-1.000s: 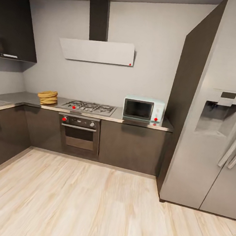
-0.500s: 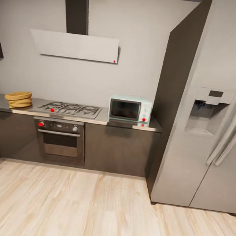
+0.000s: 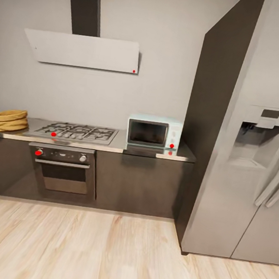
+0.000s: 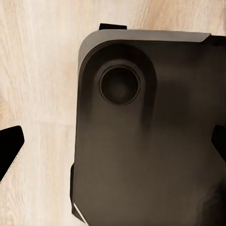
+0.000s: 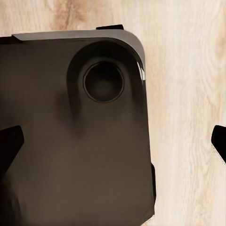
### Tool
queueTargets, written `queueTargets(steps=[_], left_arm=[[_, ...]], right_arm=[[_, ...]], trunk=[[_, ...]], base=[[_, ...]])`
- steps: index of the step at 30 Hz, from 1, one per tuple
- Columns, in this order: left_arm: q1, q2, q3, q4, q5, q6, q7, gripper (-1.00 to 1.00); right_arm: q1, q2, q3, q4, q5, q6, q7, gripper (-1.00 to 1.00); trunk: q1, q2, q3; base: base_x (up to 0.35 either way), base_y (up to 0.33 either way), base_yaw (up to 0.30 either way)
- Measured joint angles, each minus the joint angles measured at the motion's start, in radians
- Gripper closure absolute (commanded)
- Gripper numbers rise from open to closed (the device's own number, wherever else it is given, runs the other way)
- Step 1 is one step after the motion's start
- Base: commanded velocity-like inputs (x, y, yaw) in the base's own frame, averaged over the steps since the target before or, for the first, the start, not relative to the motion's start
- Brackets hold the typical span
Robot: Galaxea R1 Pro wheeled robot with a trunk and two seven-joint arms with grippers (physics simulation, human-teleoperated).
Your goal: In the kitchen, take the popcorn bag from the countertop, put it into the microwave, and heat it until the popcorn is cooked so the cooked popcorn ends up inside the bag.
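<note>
The popcorn bag [image 3: 8, 120], a tan-yellow sack with a rolled rim, sits on the grey countertop [image 3: 119, 145] at its far left end. The mint-blue microwave [image 3: 154, 132] stands at the right end, beside the fridge, with its dark-glass door closed. The popcorn itself is hidden. In the left wrist view my left gripper [image 4: 113, 146] hangs over my own dark base [image 4: 141, 155], its black fingertips [image 4: 9, 150] wide apart and holding nothing. My right gripper [image 5: 114, 143] is likewise open over the base, above the wood floor [image 5: 188, 94].
A gas hob [image 3: 77, 131] and an oven [image 3: 63, 171] lie between the bag and the microwave, under a flat grey hood [image 3: 82, 51]. A tall steel fridge [image 3: 249, 170] in a dark side panel stands at the right. Wood floor [image 3: 99, 252] stretches to the cabinets.
The whole head view has shifted: the camera turned right and drew somewhat nearer the counter. The bag, hob and microwave themselves have not moved.
</note>
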Motion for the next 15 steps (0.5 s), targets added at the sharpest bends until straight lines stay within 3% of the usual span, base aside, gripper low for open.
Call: queueTargets(steps=[15], left_arm=[[0.0, -0.001, 0.0, 0.0, 0.0, -0.001, 0.0, -1.0]], right_arm=[[0.0, -0.001, 0.0, 0.0, 0.0, 0.0, 0.0, -1.0]], trunk=[[0.0, 0.0, 0.0]], base=[[0.332, 0.0, 0.0]])
